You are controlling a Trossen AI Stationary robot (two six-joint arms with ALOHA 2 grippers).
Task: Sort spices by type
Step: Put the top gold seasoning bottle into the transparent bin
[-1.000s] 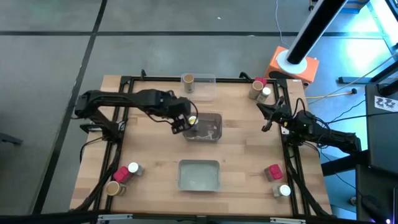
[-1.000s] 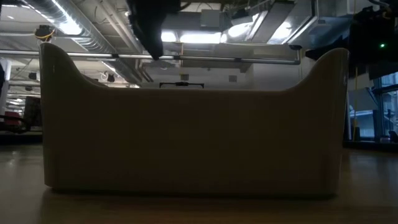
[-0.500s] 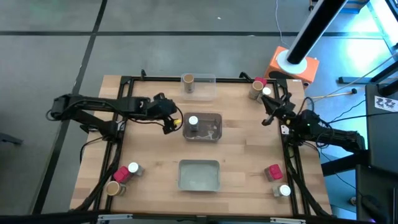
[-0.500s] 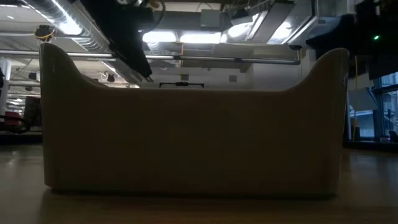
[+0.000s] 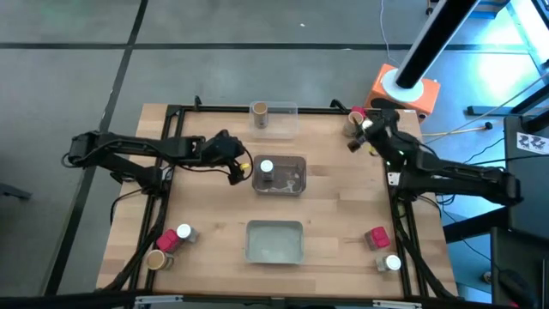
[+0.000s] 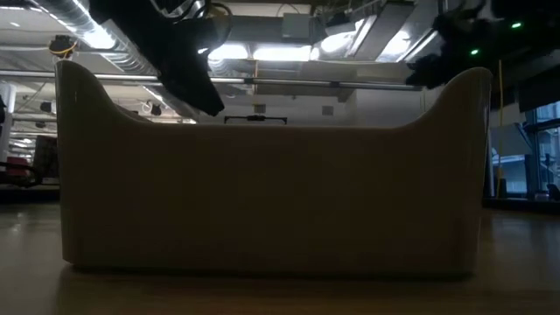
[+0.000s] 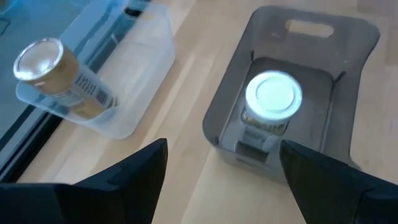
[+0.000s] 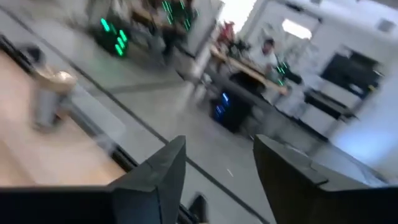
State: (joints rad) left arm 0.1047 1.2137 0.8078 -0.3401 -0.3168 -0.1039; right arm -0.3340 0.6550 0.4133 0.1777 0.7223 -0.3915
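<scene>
White-lidded, the dark jar point(image 5: 267, 170) stands inside the grey tray point(image 5: 297, 183) in the middle of the desk point(image 5: 334, 215), and the left tool point(image 5: 239, 168) hangs just beside that tray with its fingers wide and holding nothing. The right tool point(image 5: 358, 137), about half open and also empty, is near the far right corner, where a brown cylinder point(image 5: 351, 129), a red box point(image 5: 358, 113) and another white lid point(image 5: 367, 126) stand close together. To take one there, I think it should come straight down so the neighbours and the frame rail are not knocked.

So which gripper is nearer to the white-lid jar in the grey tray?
Left. The left gripper sits just beside the white-lid jar; the right gripper is far off near the table's corner.
</scene>
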